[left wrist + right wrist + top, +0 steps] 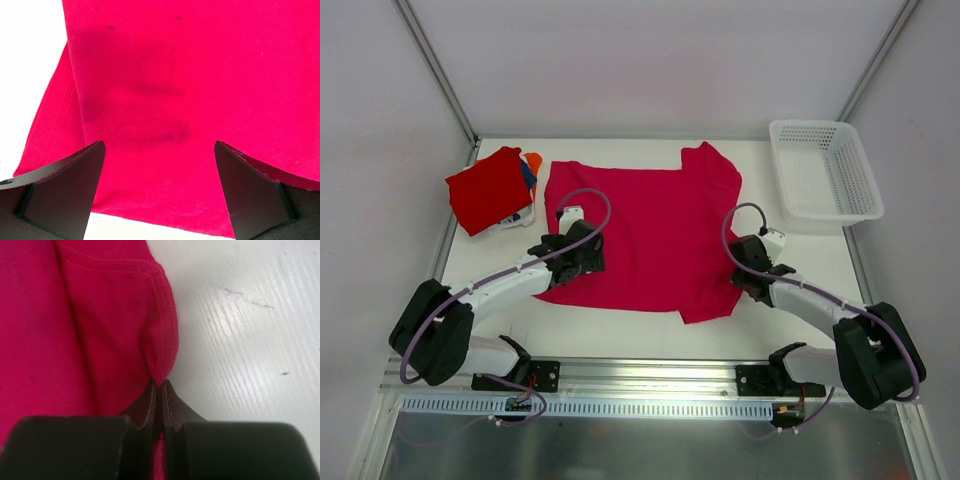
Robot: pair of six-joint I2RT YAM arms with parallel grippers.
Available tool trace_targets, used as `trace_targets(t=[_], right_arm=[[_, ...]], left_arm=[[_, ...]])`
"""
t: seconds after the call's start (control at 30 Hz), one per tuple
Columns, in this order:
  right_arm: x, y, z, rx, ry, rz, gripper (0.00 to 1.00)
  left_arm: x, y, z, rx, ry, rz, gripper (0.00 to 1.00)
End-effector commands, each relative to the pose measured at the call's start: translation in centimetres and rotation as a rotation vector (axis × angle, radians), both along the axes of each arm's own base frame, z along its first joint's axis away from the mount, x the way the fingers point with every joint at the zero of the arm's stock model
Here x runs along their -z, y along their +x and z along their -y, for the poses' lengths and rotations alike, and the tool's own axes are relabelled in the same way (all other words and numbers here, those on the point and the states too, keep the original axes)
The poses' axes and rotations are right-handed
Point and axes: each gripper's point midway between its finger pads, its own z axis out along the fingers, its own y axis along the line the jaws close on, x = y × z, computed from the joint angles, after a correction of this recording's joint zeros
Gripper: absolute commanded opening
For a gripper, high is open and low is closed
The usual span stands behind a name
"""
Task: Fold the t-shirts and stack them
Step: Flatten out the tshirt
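— Where's the pink t-shirt [650,235]?
— Flat on the surface [640,330]; left claw [159,146] gapes over its near-left corner, right claw [160,386] pinches a sleeve edge, I think. A red t-shirt [488,188] sits far left, folded.

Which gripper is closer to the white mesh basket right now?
Right. The right gripper, pinching the magenta shirt's right edge, sits on the near side of the basket and a little to its left. The left gripper hovers open over the shirt's left part, much farther away.
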Motion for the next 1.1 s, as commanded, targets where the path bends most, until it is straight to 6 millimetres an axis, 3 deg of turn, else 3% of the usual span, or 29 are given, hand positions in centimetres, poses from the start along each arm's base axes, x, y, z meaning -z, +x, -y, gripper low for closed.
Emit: trace_targets(t=[0.0, 0.2, 0.33, 0.43, 0.6, 0.63, 0.67, 0.7, 0.77, 0.87, 0.93, 1.07], right_arm=[[-1.2, -1.5, 0.2, 0.008, 0.027, 0.006, 0.0], [-4.3, -5.4, 3.9, 0.073, -0.08, 0.013, 0.0], [-4.9, -7.7, 5.6, 0.112, -0.1, 0.01, 0.0], [-4.8, -8.9, 5.9, 0.124, -0.073, 0.004, 0.0], [-3.9, -9.7, 4.1, 0.082, 0.027, -0.021, 0.01], [-3.8, -9.9, 3.0, 0.037, 0.058, -0.035, 0.13], [-3.6, -10.0, 2.6, 0.028, 0.064, -0.043, 0.42], [-3.6, -9.9, 2.6, 0.026, 0.053, -0.039, 0.98], [-4.0, -9.9, 2.6, 0.007, 0.012, -0.035, 1.0], [-6.4, -9.7, 3.3, 0.002, -0.053, -0.006, 0.99], [-8.7, -9.1, 2.4, -0.028, -0.042, 0.043, 0.99], [-10.3, -9.6, 0.7, -0.094, 0.006, 0.072, 0.99]], left_arm=[[0.1, 0.1, 0.2, -0.009, 0.006, 0.004, 0.92], [0.2, 0.3, 0.7, -0.014, -0.007, 0.002, 0.91], [0.3, 0.4, 1.0, -0.011, -0.007, -0.004, 0.91], [0.4, 0.4, 1.1, -0.011, -0.007, -0.004, 0.91], [0.3, 0.5, 1.3, -0.003, -0.008, -0.002, 0.91], [0.3, 0.4, 1.3, -0.001, -0.006, -0.003, 0.91], [0.2, 0.4, 1.3, 0.003, -0.006, -0.003, 0.91], [0.1, 0.4, 1.4, 0.008, -0.01, -0.002, 0.91], [-0.4, -0.1, 1.7, 0.029, -0.034, -0.006, 0.9], [-1.5, -1.2, 1.0, 0.021, -0.052, -0.003, 0.89], [-2.3, -1.9, 0.4, 0.009, -0.064, 0.009, 0.9], [-2.3, -3.7, 0.5, 0.042, -0.118, -0.024, 0.89]])
